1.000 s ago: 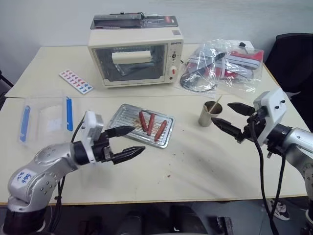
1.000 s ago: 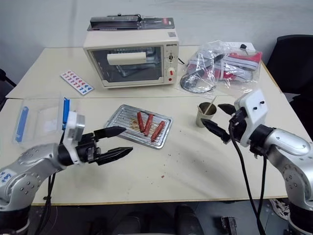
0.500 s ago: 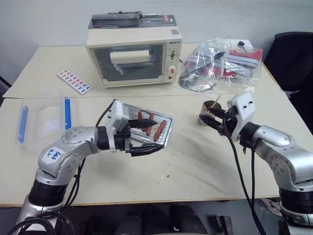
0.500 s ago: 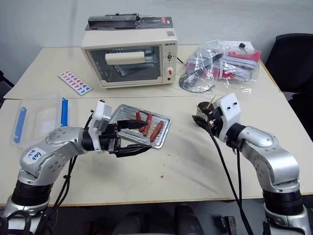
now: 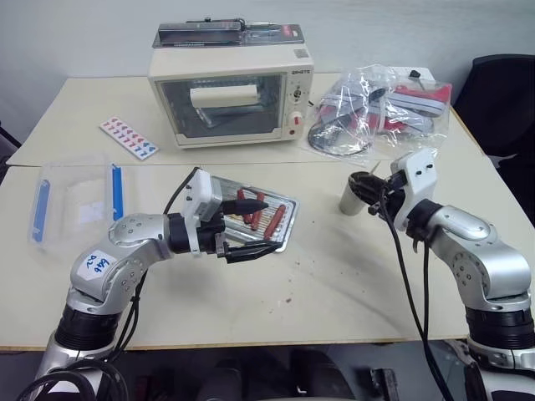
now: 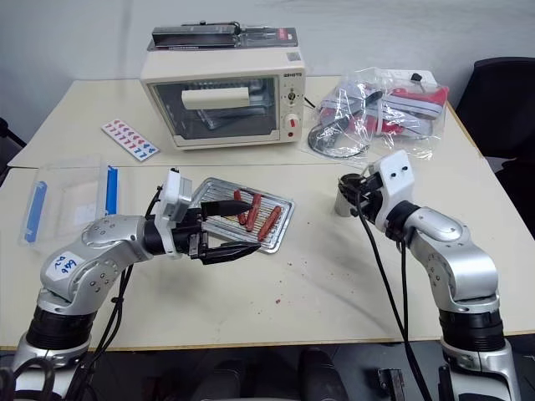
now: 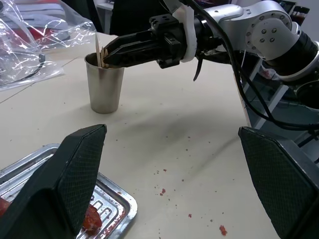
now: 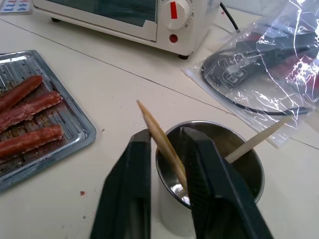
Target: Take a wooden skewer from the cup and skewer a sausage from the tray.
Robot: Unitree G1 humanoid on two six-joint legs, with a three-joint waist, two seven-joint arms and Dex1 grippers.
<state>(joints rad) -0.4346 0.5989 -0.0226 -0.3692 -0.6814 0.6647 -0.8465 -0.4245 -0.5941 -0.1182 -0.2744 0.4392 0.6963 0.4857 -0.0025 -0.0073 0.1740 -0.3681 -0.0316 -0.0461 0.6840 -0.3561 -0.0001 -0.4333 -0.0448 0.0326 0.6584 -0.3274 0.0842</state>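
You're working over a pale beige worktop (image 5: 351, 292) speckled with reddish crumbs, set against a plain light wall. At the back stand a cream toaster oven (image 5: 231, 96) and a clear plastic bag (image 5: 380, 109). The silver ribbed tray (image 5: 280, 238) holds three reddish-brown sausages (image 8: 30, 104) lying side by side. Your left claw (image 5: 255, 227) hovers at the tray, jaws spread wide and holding nothing. The small cup (image 8: 199, 209), metallic inside, stands to the tray's right. Your right claw (image 8: 167, 169) is closing on a thin, pale, pointed wooden skewer (image 8: 162, 142) at the cup's rim; a second stick (image 8: 256, 142) leans in the cup.
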